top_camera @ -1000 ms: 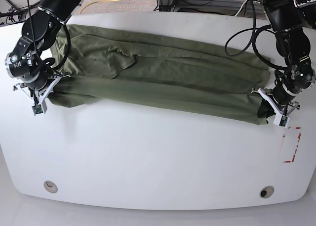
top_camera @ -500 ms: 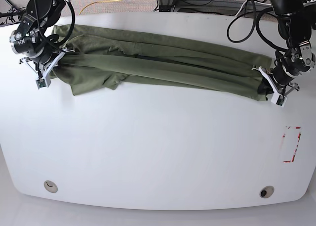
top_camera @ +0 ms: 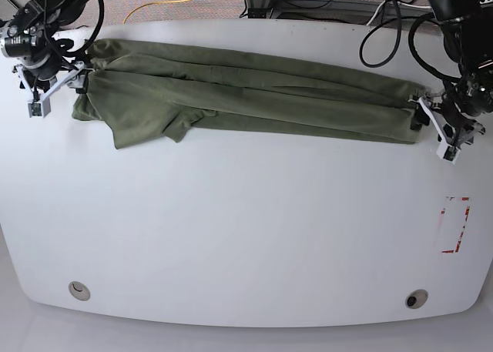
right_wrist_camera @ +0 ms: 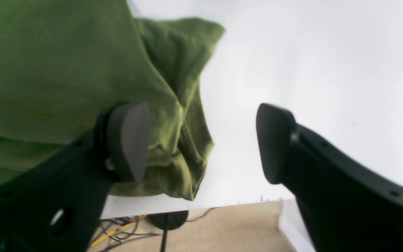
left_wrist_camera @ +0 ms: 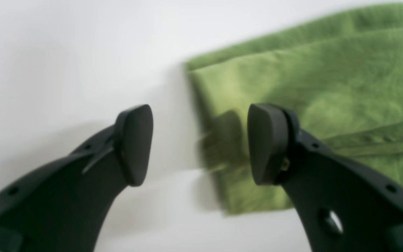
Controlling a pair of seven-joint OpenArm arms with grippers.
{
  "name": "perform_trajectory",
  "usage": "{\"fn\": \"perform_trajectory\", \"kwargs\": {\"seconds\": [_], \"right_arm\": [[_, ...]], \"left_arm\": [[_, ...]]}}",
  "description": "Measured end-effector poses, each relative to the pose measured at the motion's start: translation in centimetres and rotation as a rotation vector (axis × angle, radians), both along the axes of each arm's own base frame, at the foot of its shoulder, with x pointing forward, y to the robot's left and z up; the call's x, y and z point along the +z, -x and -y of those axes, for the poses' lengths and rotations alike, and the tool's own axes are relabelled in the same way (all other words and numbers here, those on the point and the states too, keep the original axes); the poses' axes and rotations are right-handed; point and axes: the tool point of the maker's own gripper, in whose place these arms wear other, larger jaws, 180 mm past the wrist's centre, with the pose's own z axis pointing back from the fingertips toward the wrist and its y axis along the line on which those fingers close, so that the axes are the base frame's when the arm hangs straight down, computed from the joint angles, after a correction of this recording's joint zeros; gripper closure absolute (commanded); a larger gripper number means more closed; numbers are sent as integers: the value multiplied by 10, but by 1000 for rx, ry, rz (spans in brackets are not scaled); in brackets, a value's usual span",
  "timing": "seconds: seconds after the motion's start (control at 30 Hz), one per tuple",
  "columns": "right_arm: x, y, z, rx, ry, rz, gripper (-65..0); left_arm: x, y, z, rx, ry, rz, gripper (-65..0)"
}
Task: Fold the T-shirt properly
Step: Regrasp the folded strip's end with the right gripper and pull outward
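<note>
The T-shirt [top_camera: 246,98] lies on the white tabletop [top_camera: 246,229] as a long, narrow band running between the two arms, with one sleeve flap spilling out toward the near side close to the right end effector. Both end effectors stand at the band's two ends with their jaws spread wide and nothing between them. In the left wrist view the left end effector [left_wrist_camera: 199,143] has the cloth's end corner just ahead of it and under its right-hand pad, but the pads are clear of the fabric. In the right wrist view the right end effector [right_wrist_camera: 201,141] has the bunched end of the cloth beside and behind its left-hand pad, with bare tabletop ahead of the other pad.

This reads as the release at the close of a lengthwise fold: the cloth is laid down and neither end is gripped. The next move probably calls for tidying the loose sleeve into the band, then taking one end at both corners and carrying it toward the other end effector to shorten the band, keeping the layers from sliding apart
</note>
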Motion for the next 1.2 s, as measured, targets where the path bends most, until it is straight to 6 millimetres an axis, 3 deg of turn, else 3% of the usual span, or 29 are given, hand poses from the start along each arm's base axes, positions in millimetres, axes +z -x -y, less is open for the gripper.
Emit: {"fn": "perform_trajectory", "kwargs": {"seconds": [0.1, 0.2, 0.4, 0.57, 0.73, 0.83, 1.1, 1.2], "right_arm": [[7, -11, -9, 17, -53, 68, -452], [13, -27, -19, 42, -74, 112, -452], [8, -68, -48, 147, -120, 120, -452], [-5, -98, -58, 166, -164, 105, -452], [-30, -112, -58, 143, -226, 40, -452], [-40, -122, -71, 160, -280, 34, -452], [-65, -118, -73, 136, -353, -1, -441], [-66, -128, -77, 130, -385, 34, -358]], "left_arm": [[31, -9, 0, -12, -54, 82, -399], [45, -17, 21, -32, -30, 148, -399], [24, -15, 62, -60, 65, 121, -397], [7, -10, 88, -111, 107, 74, -397], [-22, 6, 82, -85, 132, -15, -397], [-36, 15, 73, -59, 135, -61, -396], [-42, 20, 49, 1, 135, -82, -396], [-42, 20, 47, 6, 133, -79, -396]]}}
